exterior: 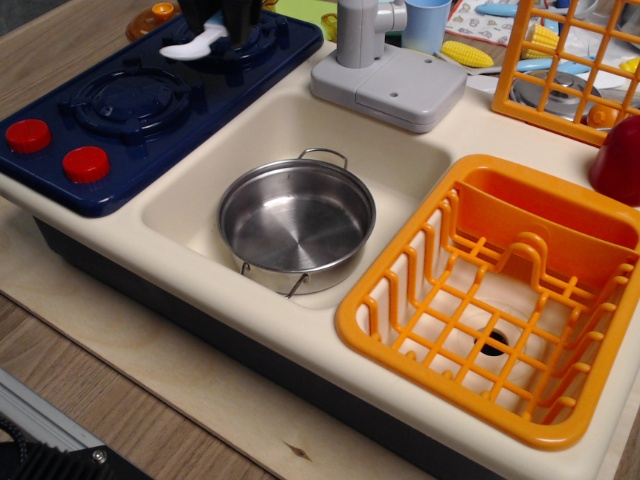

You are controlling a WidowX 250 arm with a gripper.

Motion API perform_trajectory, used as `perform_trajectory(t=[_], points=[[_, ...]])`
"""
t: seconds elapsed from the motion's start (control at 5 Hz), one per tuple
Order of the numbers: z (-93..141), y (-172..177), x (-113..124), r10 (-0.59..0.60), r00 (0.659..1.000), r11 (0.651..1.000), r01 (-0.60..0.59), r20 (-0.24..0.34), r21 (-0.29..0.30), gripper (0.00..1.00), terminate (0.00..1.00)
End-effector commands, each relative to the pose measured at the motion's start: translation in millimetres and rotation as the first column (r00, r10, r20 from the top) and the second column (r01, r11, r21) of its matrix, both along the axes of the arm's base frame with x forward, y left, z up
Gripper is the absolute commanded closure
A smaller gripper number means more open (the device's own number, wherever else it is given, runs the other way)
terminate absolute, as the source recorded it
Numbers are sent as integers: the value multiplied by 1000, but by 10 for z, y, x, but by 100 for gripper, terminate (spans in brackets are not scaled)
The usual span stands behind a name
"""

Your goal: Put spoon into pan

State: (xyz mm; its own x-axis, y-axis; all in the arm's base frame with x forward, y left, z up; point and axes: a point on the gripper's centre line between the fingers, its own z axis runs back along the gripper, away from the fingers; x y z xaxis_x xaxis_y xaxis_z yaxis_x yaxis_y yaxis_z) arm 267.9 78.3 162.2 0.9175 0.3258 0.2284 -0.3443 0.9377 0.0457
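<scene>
The spoon (195, 45) is held at the top left of the view, above the rear part of the dark blue stove top (150, 95); only its white bowl shows clearly, pointing left, while the handle end disappears into the black gripper (232, 18). The gripper's jaws are closed on the spoon (the fingers are cut off by the upper edge, so the exact contact cannot be seen). The pan (297, 222) sits well apart from the spoon, in the cream sink basin (200, 180) at the middle of the view, upright, its shiny bottom bare, one wire loop handle toward the back and one toward the front. Two red knobs (58, 150) sit on the stove top's left front corner. Behind the basin stands a grey faucet block (390, 80) with a light blue cup (427, 22) just beside it. To the right of the pan, an orange slatted basket (500, 300) fills the second basin. A yellow corn cob (467, 53) lies near the back edge.
</scene>
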Motion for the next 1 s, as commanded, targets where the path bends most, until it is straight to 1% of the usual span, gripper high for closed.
perform_trajectory(t=[0.0,0.2,0.4,0.6,0.8], points=[[-33,-242,-173,98,991,994,-92,96,-58,100,0],[-94,-449,-220,111,988,993,-105,103,-62,100,0],[-142,-469,-237,108,987,991,-97,117,-94,0,0],[-133,-450,-238,76,990,993,-64,122,-98,0,0],[-133,-450,-238,76,990,993,-64,122,-98,0,100]])
